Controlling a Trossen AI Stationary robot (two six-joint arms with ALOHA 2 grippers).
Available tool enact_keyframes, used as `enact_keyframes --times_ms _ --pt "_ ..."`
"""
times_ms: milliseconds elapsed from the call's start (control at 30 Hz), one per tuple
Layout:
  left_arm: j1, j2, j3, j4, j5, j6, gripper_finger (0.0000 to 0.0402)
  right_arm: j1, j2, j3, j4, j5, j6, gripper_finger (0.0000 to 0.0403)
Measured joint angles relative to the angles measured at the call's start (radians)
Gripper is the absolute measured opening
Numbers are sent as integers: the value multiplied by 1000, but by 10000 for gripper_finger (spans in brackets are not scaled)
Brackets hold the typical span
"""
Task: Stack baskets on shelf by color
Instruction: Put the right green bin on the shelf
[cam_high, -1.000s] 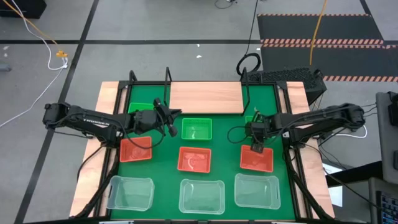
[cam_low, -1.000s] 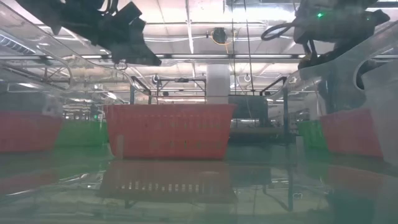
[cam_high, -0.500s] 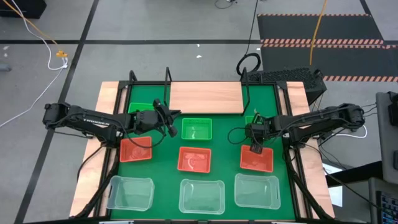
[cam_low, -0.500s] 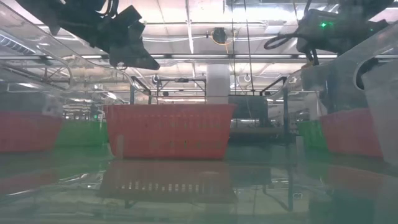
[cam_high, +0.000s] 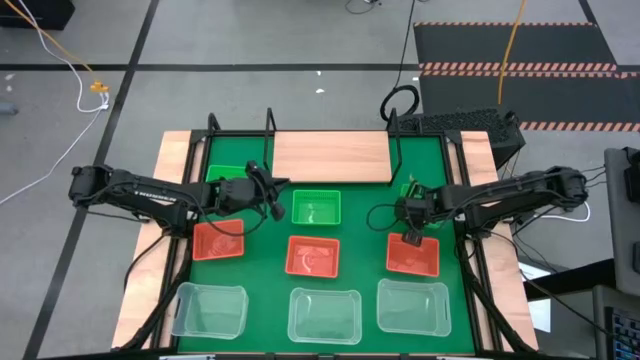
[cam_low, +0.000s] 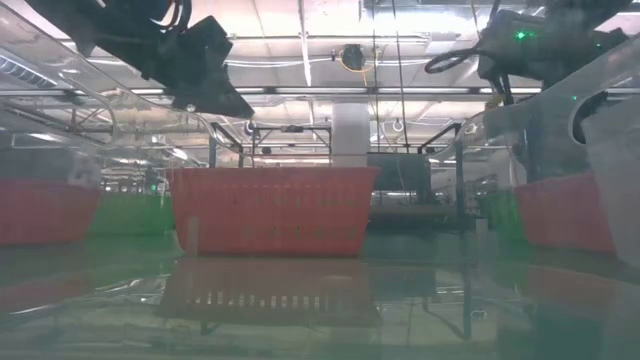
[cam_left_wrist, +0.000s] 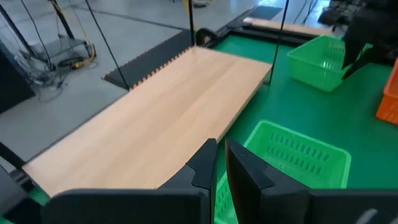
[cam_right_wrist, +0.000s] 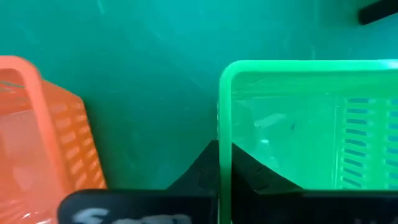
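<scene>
Three green baskets show: one at the mat's middle, one under my left arm, and one at the right, mostly hidden under my right arm in the high view. My right gripper is shut on that right basket. Three red-orange baskets stand in the middle row and three clear baskets along the near edge. The light-wood shelf lies at the far side. My left gripper hovers shut and holding nothing, above the mat just left of the middle green basket. My right gripper pinches the green basket's wall, the one facing a red-orange basket, near a corner. One finger is inside the basket and one outside, and they come from above, pointing down. I cannot tell whether the basket is off the mat.
Black upright posts stand at the shelf's corners. A black box sits past the table's far right corner. Bare green mat shows between the rows of baskets.
My right gripper has shut on the green basket's wall, staying at about the same spot. The baskets lie where they were.
</scene>
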Motion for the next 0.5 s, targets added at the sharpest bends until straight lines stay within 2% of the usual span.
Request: enact_keyframes --times_ms 167,333,500 --pt "0 0 0 -48 11 -7 37 2 -52 73 -57 -2 12 2" --pt "0 0 0 -60 11 -9 37 5 -107 203 -104 -1 16 1" --pt "-15 0 0 -75 47 -39 37 16 -132 340 -48 -57 -25 1"
